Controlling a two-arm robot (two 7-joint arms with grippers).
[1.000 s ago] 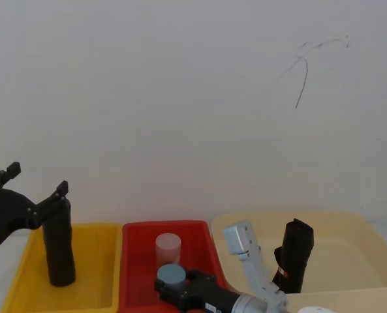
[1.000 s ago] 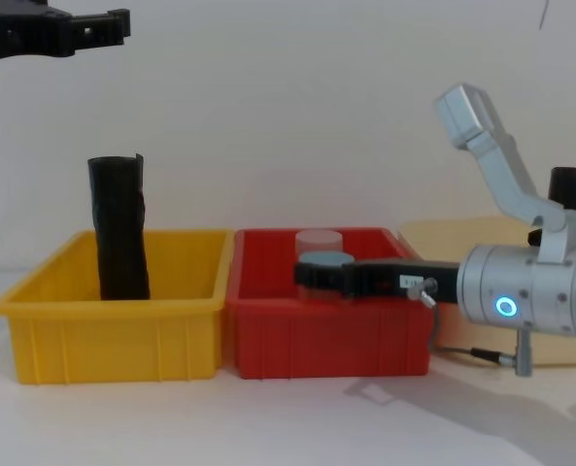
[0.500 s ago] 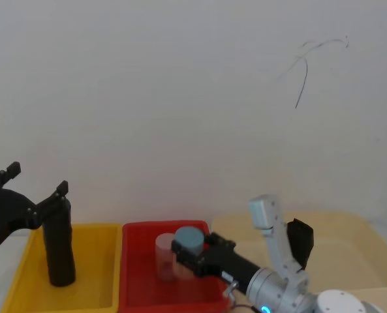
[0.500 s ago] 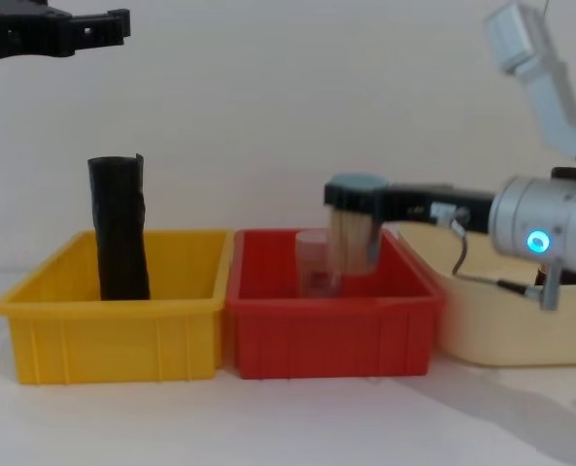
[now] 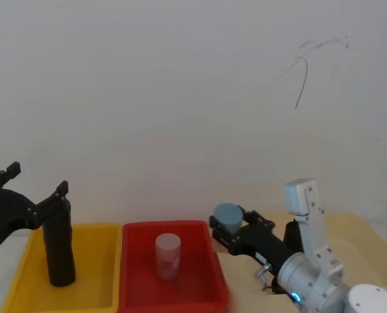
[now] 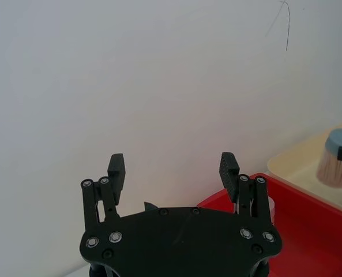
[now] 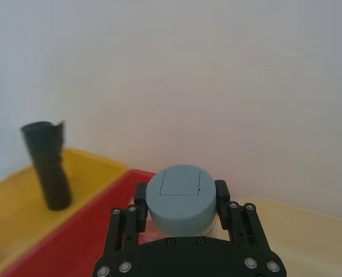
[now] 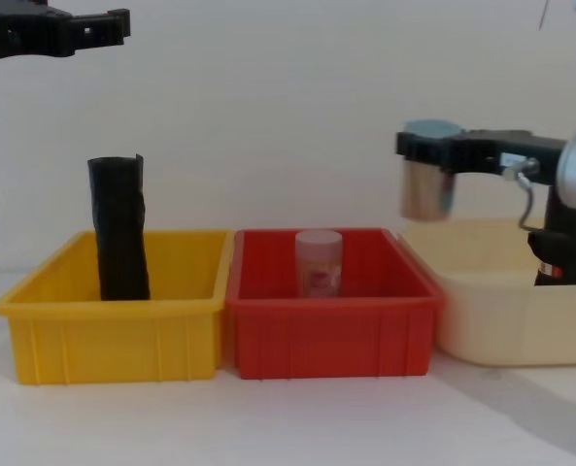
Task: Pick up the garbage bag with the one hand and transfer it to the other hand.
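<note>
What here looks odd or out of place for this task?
The right gripper holds a blue-capped jar above the cream tub, not the garbage bag standing there. The left gripper hangs open above the yellow bin.

Bright even light, soft faint shadows, no glare, carried jar [image 8: 427,184] motion-blurred

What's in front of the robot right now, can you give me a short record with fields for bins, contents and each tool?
bins: yellow bin, red bin, cream bin, side by side
yellow bin contents: slim black roll, upright
red bin contents: pale pink jar, upright
cream bin contents: garbage bag, upright, partly hidden behind the right arm
right tool: raised above the red and cream bins' shared edge, shut on a grey-lidded jar
left tool: open, holding nothing, high above the yellow bin
</note>
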